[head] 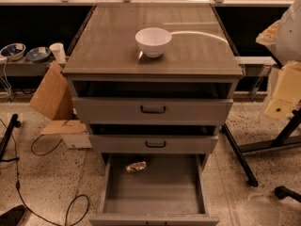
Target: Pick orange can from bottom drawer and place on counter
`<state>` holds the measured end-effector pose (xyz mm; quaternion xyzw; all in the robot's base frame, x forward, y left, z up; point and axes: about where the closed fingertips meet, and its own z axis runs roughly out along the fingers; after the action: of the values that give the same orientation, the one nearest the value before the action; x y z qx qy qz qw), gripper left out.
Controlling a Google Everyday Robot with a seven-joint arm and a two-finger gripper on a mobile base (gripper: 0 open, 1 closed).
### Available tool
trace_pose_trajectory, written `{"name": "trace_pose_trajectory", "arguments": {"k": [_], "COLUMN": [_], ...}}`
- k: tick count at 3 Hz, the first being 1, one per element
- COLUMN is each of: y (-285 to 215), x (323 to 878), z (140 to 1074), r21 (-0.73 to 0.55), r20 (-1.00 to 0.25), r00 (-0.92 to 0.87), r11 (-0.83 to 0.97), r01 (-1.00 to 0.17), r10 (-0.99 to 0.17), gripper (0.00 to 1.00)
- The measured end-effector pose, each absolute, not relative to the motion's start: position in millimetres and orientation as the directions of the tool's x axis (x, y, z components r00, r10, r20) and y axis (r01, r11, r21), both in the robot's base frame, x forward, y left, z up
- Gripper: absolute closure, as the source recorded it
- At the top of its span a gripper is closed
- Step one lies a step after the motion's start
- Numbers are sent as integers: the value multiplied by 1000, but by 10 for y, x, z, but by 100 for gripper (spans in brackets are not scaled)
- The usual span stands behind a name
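The orange can point(136, 166) lies on its side on the grey floor of the bottom drawer point(155, 187), near the drawer's back left. The drawer is pulled fully out at the foot of the cabinet. The counter point(108, 46) is the glossy grey-brown top of the cabinet, and a white bowl point(153, 41) stands near its middle. My gripper shows at the right edge of the camera view. A white rounded body point(291, 27) sits at the right edge, and it is my own arm.
Two upper drawers with black bar handles point(153, 109) stand slightly open. Cardboard pieces point(51, 95) lean at the left, with cables point(47, 147) on the floor. Black stand legs point(240, 157) cross the floor at the right. Bowls and a cup point(58, 52) sit on a left shelf.
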<state>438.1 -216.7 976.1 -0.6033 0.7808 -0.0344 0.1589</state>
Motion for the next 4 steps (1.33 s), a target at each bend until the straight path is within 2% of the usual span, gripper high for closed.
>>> {"name": "trace_pose_trajectory", "arguments": {"k": [2,4], "y": [-2044,-1489], "x": [4383,4356], "z": [9680,9078], "r21": [-242,-208], "r20": [-201,-175], "r00": [-176,-16], "r11": [223,53], "r01": [-944,-977], "r10": [-964,-984], "gripper": [0,0]}}
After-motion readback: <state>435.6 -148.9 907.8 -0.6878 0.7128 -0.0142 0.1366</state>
